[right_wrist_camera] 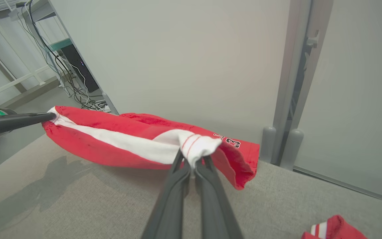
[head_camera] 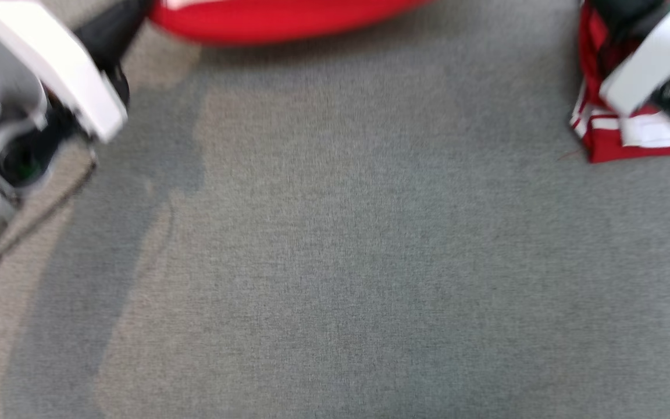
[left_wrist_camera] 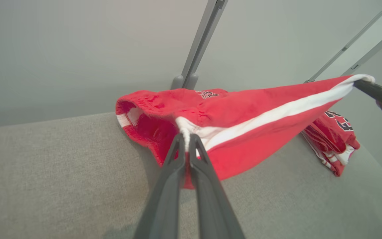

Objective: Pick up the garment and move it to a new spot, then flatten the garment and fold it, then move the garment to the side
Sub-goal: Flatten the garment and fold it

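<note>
Above the grey table [left_wrist_camera: 61, 179], the red garment [left_wrist_camera: 254, 129] hangs stretched between the left claw [left_wrist_camera: 186, 138] and right claw [right_wrist_camera: 194, 163], each pinching a white-trimmed end. Likely mid-carry; next, lower both evenly to lay it flat.

Count: garments, grippers
Two garments are showing: stretched garment [left_wrist_camera: 244, 127], folded garment [left_wrist_camera: 331, 134]. Two grippers are showing: left gripper [left_wrist_camera: 187, 137], right gripper [right_wrist_camera: 193, 162].

Centre of grey surface [head_camera: 335, 262] open; folded pile [head_camera: 620, 139] right; garment [head_camera: 277, 20] spans far edge.
</note>
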You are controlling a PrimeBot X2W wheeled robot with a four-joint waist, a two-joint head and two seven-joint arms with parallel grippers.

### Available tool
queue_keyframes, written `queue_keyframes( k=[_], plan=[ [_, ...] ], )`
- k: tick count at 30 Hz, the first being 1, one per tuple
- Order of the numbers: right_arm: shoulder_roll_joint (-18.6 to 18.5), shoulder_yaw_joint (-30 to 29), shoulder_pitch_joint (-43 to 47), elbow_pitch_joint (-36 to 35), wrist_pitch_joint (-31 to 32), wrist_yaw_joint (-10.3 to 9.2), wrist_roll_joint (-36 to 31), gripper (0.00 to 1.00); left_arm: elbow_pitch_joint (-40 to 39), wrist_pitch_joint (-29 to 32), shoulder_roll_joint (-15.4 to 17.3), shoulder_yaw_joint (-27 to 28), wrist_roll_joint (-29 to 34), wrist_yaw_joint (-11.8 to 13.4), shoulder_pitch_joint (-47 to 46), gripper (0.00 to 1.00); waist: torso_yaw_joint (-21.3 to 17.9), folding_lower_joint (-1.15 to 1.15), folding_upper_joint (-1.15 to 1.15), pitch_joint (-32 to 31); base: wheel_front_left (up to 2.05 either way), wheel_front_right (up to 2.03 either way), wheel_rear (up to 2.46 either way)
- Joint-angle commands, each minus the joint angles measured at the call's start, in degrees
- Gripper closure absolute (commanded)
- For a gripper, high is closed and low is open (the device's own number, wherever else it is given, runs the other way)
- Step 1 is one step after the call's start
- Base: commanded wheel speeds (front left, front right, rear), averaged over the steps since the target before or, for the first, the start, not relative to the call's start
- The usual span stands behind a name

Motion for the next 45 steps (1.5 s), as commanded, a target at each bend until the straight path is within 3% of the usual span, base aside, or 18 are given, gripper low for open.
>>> queue_keyframes(
  k=[1,6,11,21,26,36,41,45],
  plan=[
    [-1.4,1.1,4.8,-2.1,1.8,0.02,2.0,1.00,-1.4,-0.2,1.5,-1.9,-1.3,0.0,4.5,1.00,-0.2,0.00,0.00,-7.6,0.00,0.00,0.00],
    [-4.5,2.3,16.5,-8.0,6.5,0.01,6.1,1.00,-5.3,-0.7,4.9,-5.9,-4.8,0.0,15.1,1.00,-0.2,0.00,0.00,-14.2,0.00,0.00,0.00],
    [-5.5,2.5,23.9,-10.5,8.9,0.02,6.9,1.00,-7.0,-1.0,5.6,-7.5,-6.1,0.0,21.1,1.00,-0.1,0.00,0.00,-17.4,0.00,0.00,0.00],
    [-7.7,2.6,39.8,-14.6,12.9,0.02,8.1,1.00,-10.3,2.9,7.3,-10.3,-1.3,0.1,35.2,1.00,-0.7,0.00,0.00,-23.6,0.00,0.00,0.00],
    [-10.6,2.6,45.7,-16.6,14.9,0.01,10.0,1.00,-14.6,5.8,8.8,-10.4,-1.2,2.2,40.8,1.00,-1.0,0.00,0.00,-25.9,0.00,0.00,0.00],
    [-16.3,1.5,50.9,-22.7,15.3,0.01,12.2,1.00,-24.9,7.4,13.1,-10.2,-3.2,6.1,46.0,1.00,-0.4,0.00,0.00,-27.2,0.00,0.00,0.00],
    [-17.2,0.4,50.3,-23.5,15.7,0.01,12.0,1.00,-26.6,7.8,13.5,-9.2,-3.8,6.7,44.6,1.00,0.1,0.00,0.00,-26.7,0.00,0.00,0.00],
    [-17.6,-1.2,48.4,-23.2,17.2,0.01,12.5,1.00,-27.4,9.6,13.7,-7.9,-6.1,5.4,42.8,1.00,0.5,0.00,0.00,-25.3,0.00,0.00,0.00]
  ],
)
